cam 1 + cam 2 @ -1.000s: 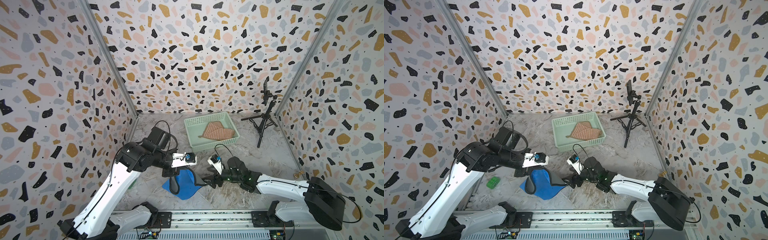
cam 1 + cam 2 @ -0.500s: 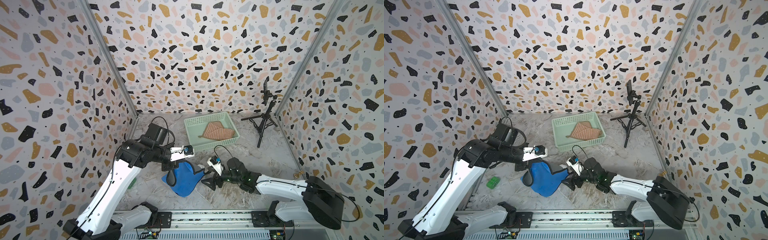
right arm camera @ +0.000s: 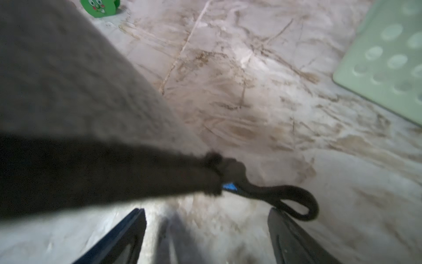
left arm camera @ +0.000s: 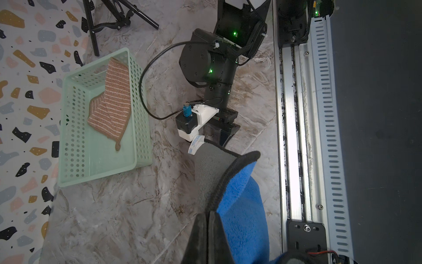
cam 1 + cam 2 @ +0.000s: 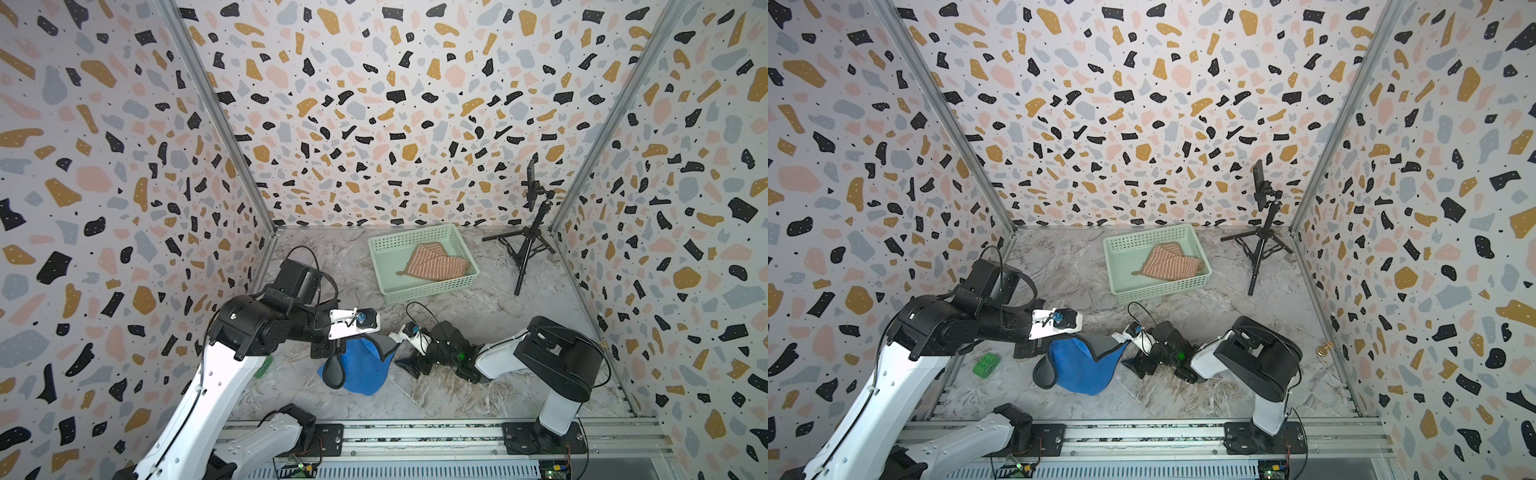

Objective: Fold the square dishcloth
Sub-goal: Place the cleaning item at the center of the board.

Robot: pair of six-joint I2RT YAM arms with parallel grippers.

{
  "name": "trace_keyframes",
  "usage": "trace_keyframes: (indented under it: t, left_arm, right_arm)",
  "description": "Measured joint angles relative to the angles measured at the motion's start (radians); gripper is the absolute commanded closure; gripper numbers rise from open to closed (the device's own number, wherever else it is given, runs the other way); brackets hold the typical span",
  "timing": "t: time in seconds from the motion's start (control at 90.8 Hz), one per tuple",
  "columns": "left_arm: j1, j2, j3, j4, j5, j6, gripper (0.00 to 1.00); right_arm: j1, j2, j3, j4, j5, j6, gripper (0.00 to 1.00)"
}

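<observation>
Blue-and-grey dishcloth (image 5: 361, 368) is hanging bunched at the front centre of the marble tabletop (image 5: 457, 399), between the two arms. Its lower fold seems to be resting on the surface. Left gripper (image 4: 208, 216) is pinching the black hem fully closed and lifting that edge. Right gripper (image 3: 205, 212) is sitting low with its jaws wide apart and holding nothing. The cloth's free corner and its hanging loop (image 3: 296, 201) are dangling just ahead of it, the loop near one finger; can't tell if they are touching.

Risks:
- The right jaws may be closing on the thin loop alone, not the corner. The fold would then be dragging crooked or slipping out.
- The cloth is twisted, grey side and blue side both showing, so laying it down now is likely giving a crumpled fold.
- A one-point pinch on the left may be letting the fabric slide if it is pulled hard.
- The green basket (image 5: 386, 286) with the striped cloth (image 5: 436, 264) and the green toy block (image 5: 985, 365) are lying well apart from the dishcloth, so snagging is unlikely.
</observation>
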Motion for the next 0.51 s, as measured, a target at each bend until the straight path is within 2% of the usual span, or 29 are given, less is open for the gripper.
trace_keyframes:
  t: [0.253,0.33,0.385,0.506]
  left_arm:
    - [0.002,-0.011,-0.011,-0.028,0.0,0.018,1.0]
    - [0.004,-0.011,-0.011,-0.033,0.0,0.019,1.0]
    - [0.004,-0.011,-0.011,-0.035,0.0,0.019,1.0]
    - [0.004,-0.013,-0.011,-0.033,-0.003,0.019,1.0]
  right_arm:
    - [0.0,0.011,-0.001,0.182,-0.026,-0.107,0.22]
    - [0.0,0.011,0.002,0.201,-0.037,-0.128,0.27]
    - [0.0,0.012,0.008,0.205,-0.05,-0.141,0.41]
    - [0.0,0.012,0.02,0.214,-0.078,-0.154,0.94]
